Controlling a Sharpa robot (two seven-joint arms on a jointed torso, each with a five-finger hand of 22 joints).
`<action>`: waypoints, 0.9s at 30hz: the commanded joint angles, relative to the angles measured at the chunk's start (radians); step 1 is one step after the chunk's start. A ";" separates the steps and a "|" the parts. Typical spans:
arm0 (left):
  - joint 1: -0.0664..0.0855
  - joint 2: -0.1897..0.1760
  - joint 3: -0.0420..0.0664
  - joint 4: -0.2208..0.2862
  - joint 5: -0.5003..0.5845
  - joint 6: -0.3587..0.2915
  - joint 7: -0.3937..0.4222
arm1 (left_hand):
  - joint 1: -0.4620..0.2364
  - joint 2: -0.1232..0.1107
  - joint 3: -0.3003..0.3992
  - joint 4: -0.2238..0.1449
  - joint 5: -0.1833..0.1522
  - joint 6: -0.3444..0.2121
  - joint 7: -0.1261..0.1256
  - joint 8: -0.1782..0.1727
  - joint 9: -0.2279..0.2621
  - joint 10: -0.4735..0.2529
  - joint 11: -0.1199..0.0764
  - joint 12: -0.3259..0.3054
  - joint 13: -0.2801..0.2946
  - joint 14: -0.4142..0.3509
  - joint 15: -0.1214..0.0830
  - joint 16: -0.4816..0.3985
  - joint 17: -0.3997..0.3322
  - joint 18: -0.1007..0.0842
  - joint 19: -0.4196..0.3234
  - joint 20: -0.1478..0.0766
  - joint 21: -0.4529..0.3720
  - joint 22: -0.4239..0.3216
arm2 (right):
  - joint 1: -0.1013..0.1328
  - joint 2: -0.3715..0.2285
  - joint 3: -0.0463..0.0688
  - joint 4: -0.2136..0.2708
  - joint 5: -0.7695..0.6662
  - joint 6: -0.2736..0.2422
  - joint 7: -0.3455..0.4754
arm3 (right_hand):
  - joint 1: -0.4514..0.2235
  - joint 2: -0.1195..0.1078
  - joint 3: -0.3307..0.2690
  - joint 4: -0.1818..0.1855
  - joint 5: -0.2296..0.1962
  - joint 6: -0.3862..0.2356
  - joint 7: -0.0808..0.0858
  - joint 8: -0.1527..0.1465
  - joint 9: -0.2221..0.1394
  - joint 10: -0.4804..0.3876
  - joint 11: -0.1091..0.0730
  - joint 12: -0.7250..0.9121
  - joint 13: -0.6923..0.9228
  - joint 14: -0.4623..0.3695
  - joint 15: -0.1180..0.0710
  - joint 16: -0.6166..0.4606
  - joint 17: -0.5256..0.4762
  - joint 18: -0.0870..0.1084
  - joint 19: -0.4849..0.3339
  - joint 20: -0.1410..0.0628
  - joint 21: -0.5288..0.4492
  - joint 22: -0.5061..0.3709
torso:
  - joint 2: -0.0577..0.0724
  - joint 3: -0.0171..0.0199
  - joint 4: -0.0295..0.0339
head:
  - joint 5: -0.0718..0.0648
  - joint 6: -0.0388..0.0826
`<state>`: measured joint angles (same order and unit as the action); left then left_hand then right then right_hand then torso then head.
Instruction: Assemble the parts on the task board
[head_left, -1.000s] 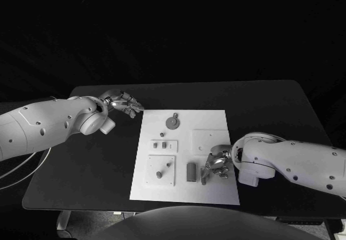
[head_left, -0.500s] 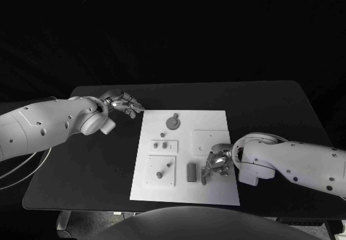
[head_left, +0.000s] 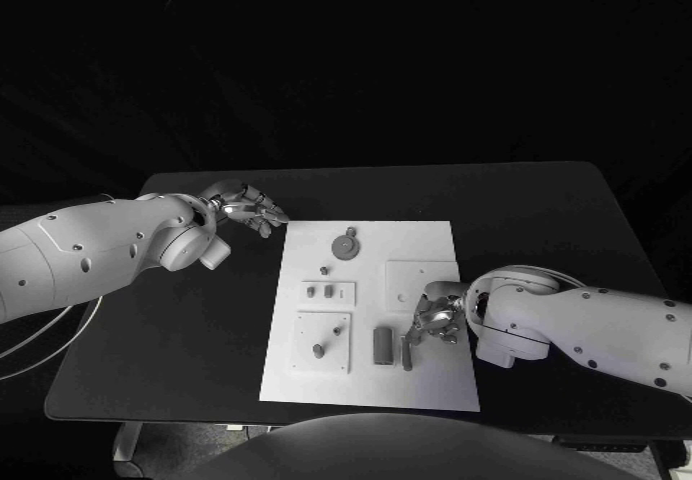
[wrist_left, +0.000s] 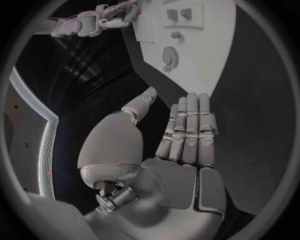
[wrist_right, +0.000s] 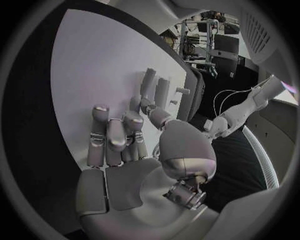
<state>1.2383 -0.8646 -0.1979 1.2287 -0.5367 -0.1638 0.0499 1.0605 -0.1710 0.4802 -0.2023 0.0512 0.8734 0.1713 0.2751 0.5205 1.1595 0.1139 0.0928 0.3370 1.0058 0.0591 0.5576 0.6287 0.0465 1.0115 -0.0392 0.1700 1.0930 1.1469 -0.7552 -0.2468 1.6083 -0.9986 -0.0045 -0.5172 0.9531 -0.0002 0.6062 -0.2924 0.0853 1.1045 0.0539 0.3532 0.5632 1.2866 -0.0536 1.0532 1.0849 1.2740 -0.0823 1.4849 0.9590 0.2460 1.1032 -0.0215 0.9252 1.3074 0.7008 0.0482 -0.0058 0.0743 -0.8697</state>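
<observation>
Resting on the black counter, the white rectangular task board carries several small grey parts. The right hand sits over the board's right half, fingers curled together over a slim dark grey pin that lies just below them; whether the fingers actually touch it cannot be told. A grey block lies flat just beside that pin. The left hand hovers off the board's far left corner, fingers straight and side by side, holding nothing. A round grey toothed disc lies near that corner.
</observation>
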 joint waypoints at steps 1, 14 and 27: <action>0.001 0.000 0.000 0.002 -0.003 0.013 0.002 | -0.003 -0.001 -0.002 0.004 0.000 0.004 -0.001 0.004 -0.001 0.007 0.002 -0.002 0.001 0.009 0.000 -0.005 0.001 0.014 0.005 -0.001 -0.006 0.002 | -0.001 -0.009 0.000 0.009 -0.029 -0.004 0.017 | -0.003 -0.001 0.006 0.000 -0.004 0.005 0.002 -0.003 0.001 0.007 0.000 0.000 0.001 0.007 0.001 0.002 0.000 0.016 0.006 -0.001 0.005 0.016 | 0.000 -0.0008 -0.0007 | 0.000 0.001; 0.001 -0.002 0.000 0.003 -0.003 0.013 0.002 | -0.004 -0.001 -0.002 0.005 0.000 0.004 -0.001 0.004 -0.002 0.007 0.002 -0.002 0.001 0.009 0.000 -0.006 0.003 0.014 0.005 -0.001 -0.006 0.002 | 0.006 -0.073 0.004 0.085 -0.028 0.091 0.072 | -0.008 -0.037 0.004 0.002 -0.004 0.007 0.000 -0.001 0.002 0.010 -0.001 0.001 0.001 0.009 -0.001 0.000 -0.002 0.016 0.011 -0.003 0.006 0.014 | 0.000 -0.0008 -0.0011 | -0.003 0.008; 0.001 -0.004 0.000 0.005 -0.003 0.016 0.001 | -0.004 -0.001 -0.002 0.005 0.000 0.005 -0.001 0.004 -0.002 0.007 0.002 -0.002 0.001 0.009 0.000 -0.007 0.004 0.014 0.005 -0.001 -0.006 0.002 | 0.003 -0.080 0.002 0.097 -0.190 0.180 0.072 | -0.020 -0.156 0.031 0.046 -0.004 0.018 -0.002 0.004 0.000 0.017 -0.003 0.000 0.000 0.018 0.000 -0.003 0.003 0.016 0.025 -0.004 0.000 0.009 | 0.000 0.0001 -0.0012 | -0.005 0.009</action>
<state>1.2383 -0.8697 -0.1983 1.2304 -0.5380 -0.1619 0.0474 1.0605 -0.1710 0.4802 -0.2023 0.0512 0.8734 0.1713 0.2751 0.5198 1.1595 0.1139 0.0928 0.3376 1.0058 0.0591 0.5576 0.6315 0.0452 1.0115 -0.0392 0.1700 1.0936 1.1521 -0.8372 -0.2441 1.7049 -1.1126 0.1207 -0.4558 0.9321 -0.1534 0.6384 -0.2479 0.0852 1.1157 0.0501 0.3532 0.5639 1.2976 -0.0573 1.0532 1.0849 1.2864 -0.0805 1.4850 0.9605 0.2467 1.1242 -0.0253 0.9251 1.3073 0.7006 0.0480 -0.0071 0.0694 -0.8612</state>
